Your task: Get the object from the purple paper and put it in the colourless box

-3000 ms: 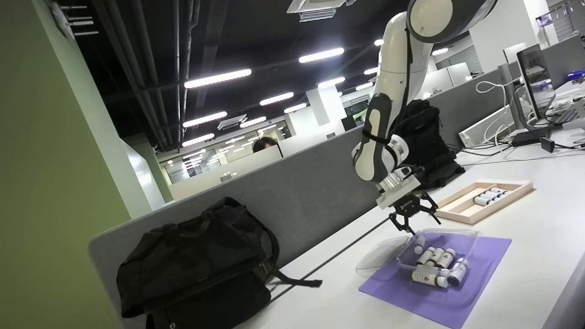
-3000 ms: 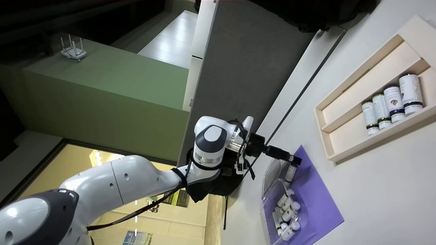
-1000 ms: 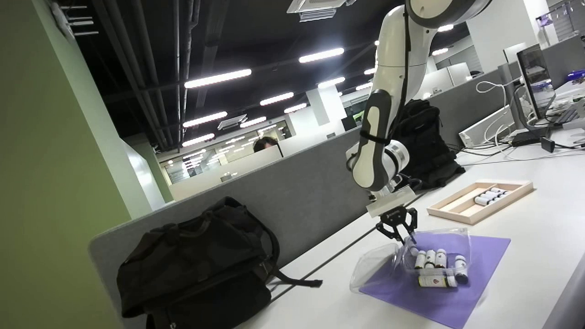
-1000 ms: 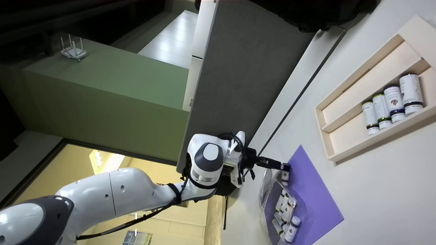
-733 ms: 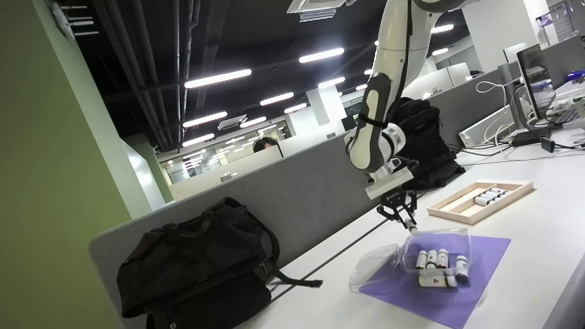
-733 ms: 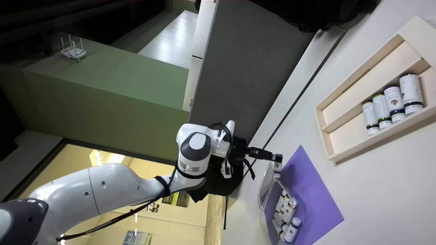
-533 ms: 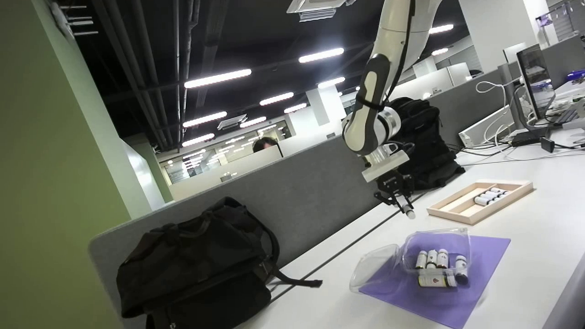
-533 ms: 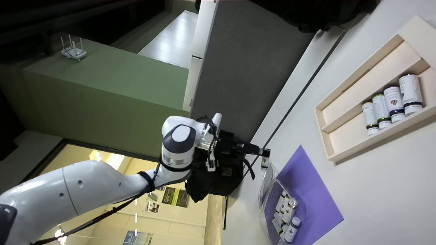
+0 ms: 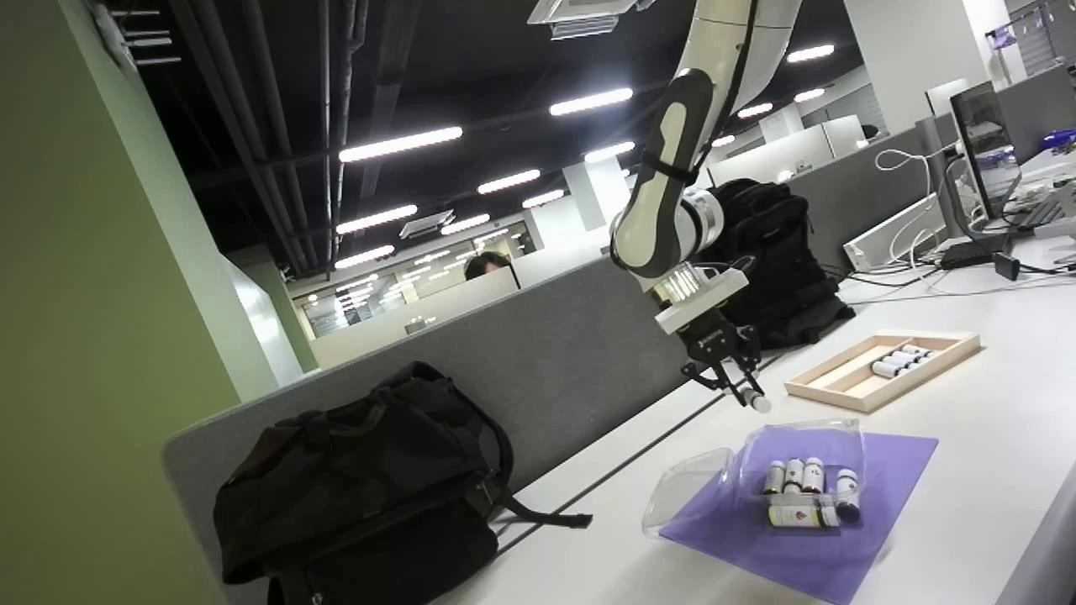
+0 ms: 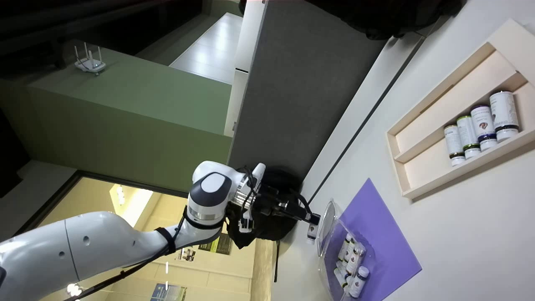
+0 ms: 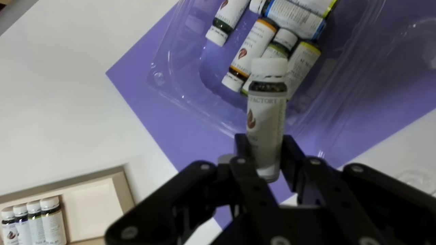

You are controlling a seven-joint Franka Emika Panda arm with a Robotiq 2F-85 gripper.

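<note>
Your pincer point(image 11: 264, 146) is closed onto a white-labelled bottle point(image 11: 266, 119), gripping its lower half, the white cap point(image 11: 269, 67) jutting out beyond the grip. You have that bottle up off the counter point(image 11: 68, 102). Below the pincer, the colourless box point(image 11: 158, 79) rests on the purple paper point(image 11: 184, 139), with several more bottles point(image 11: 253, 49) lying inside it. Well apart from the pincer, to one side, a shallow wooden tray point(image 11: 125, 194) carries four bottles point(image 11: 52, 224) in a row.

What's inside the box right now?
Inside the box: several bottles, on their sides, close together. In the wrist view, the held bottle covers parts of at least two; anything underneath them can't be seen.
</note>
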